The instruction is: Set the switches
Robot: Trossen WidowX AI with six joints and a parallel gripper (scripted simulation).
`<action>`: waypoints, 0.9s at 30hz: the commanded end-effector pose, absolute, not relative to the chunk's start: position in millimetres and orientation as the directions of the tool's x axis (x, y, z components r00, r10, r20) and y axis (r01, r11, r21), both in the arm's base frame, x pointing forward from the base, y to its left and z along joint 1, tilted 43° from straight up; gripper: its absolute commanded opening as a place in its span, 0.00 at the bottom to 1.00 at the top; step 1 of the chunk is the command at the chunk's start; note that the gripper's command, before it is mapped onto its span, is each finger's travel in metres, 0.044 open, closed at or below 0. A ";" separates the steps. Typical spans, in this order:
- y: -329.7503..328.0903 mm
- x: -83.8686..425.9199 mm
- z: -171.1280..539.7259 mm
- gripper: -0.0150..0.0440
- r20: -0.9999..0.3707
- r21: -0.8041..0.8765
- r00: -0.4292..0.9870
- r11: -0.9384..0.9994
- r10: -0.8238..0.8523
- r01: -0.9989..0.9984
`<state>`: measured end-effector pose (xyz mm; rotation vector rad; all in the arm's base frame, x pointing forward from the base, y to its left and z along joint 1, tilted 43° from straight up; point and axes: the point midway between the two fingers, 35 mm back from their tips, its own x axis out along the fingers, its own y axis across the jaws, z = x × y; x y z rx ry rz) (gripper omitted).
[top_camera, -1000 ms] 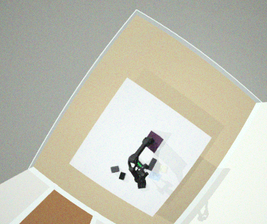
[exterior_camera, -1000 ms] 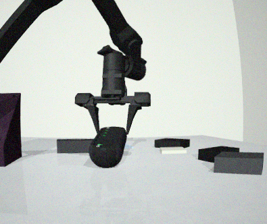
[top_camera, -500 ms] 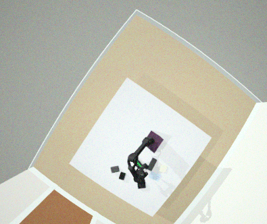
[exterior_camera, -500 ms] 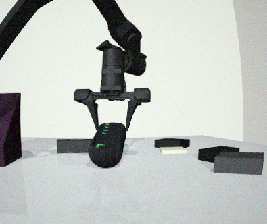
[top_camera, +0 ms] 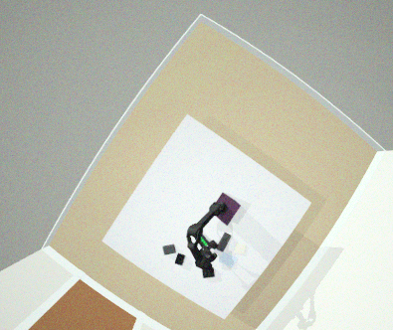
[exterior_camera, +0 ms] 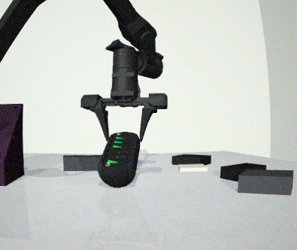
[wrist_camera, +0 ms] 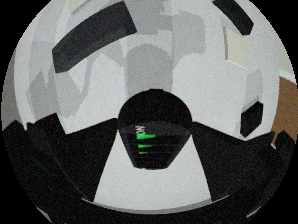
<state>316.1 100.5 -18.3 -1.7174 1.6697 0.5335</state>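
The dark grey controller unit (exterior_camera: 118,167) (wrist_camera: 154,141) (top_camera: 203,242) is tipped up on one rounded end on the white bench (exterior_camera: 177,214). Its switch face leans toward the exterior camera. Green switch ends show on that face, and I cannot read the single switch settings. The underside label is hidden in all views. My gripper (exterior_camera: 124,138) points straight down over the unit. Its two fingers stand on either side of the unit's raised upper end and hold it there. The arm reaches in from the upper left.
A purple block (exterior_camera: 2,147) (top_camera: 227,206) stands at the left. A dark grey module (exterior_camera: 80,163) lies just behind the unit. To the right are a black part (exterior_camera: 191,159) behind a cream plate (exterior_camera: 193,169), another black part (exterior_camera: 241,170) and a grey block (exterior_camera: 265,181).
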 end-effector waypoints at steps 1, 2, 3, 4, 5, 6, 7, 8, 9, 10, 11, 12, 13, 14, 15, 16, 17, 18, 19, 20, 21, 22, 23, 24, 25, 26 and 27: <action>100.6 315.7 -11.0 0.82 -0.711 -0.186 0.101 0.047 -0.695 -0.981; 100.5 315.5 -10.2 0.82 -0.713 -0.186 0.102 0.047 -0.694 -0.981; 100.5 315.3 -9.4 0.82 -0.714 -0.186 0.102 0.047 -0.692 -0.981; 100.4 315.2 -8.6 0.82 -0.716 -0.186 0.102 0.047 -0.691 -0.981; 100.3 315.0 -7.8 0.82 -0.717 -0.186 0.102 0.047 -0.689 -0.981; 100.2 314.9 -7.0 0.82 -0.719 -0.186 0.103 0.047 -0.688 -0.981; 100.1 314.7 -6.1 0.82 -0.720 -0.186 0.103 0.047 -0.686 -0.981; 100.1 314.6 -5.3 0.82 -0.721 -0.186 0.103 0.047 -0.685 -0.982; 100.0 314.4 -4.5 0.82 -0.723 -0.186 0.104 0.047 -0.683 -0.982; 99.9 314.3 -3.7 0.82 -0.724 -0.185 0.104 0.047 -0.682 -0.982; 99.8 314.1 -2.9 0.82 -0.726 -0.185 0.104 0.047 -0.680 -0.982; 99.7 313.9 -2.1 0.82 -0.727 -0.185 0.105 0.047 -0.679 -0.982; 99.5 313.8 -1.3 0.82 -0.728 -0.185 0.105 0.047 -0.677 -0.982; 99.4 313.6 -0.5 0.82 -0.730 -0.185 0.105 0.047 -0.676 -0.982; 99.3 313.5 0.3 0.82 -0.731 -0.185 0.106 0.047 -0.674 -0.982; 99.2 313.3 1.1 0.82 -0.732 -0.185 0.106 0.047 -0.673 -0.982; 99.0 313.1 1.9 0.82 -0.734 -0.185 0.106 0.047 -0.671 -0.982; 98.9 313.0 2.7 0.82 -0.735 -0.185 0.107 0.047 -0.669 -0.982; 98.8 312.8 3.6 0.82 -0.737 -0.185 0.107 0.047 -0.668 -0.982; 98.6 312.7 4.4 0.82 -0.738 -0.185 0.107 0.047 -0.666 -0.982; 98.5 312.5 5.2 0.82 -0.739 -0.185 0.108 0.047 -0.665 -0.982; 98.3 312.4 6.0 0.82 -0.741 -0.185 0.108 0.047 -0.663 -0.982; 98.1 312.2 6.8 0.82 -0.742 -0.185 0.108 0.047 -0.661 -0.982; 98.0 312.0 7.6 0.82 -0.743 -0.185 0.109 0.047 -0.660 -0.982; 97.8 311.9 8.4 0.82 -0.745 -0.185 0.109 0.047 -0.658 -0.982; 97.6 311.7 9.2 0.82 -0.746 -0.185 0.109 0.047 -0.657 -0.982; 97.4 311.6 10.0 0.82 -0.748 -0.185 0.110 0.047 -0.655 -0.982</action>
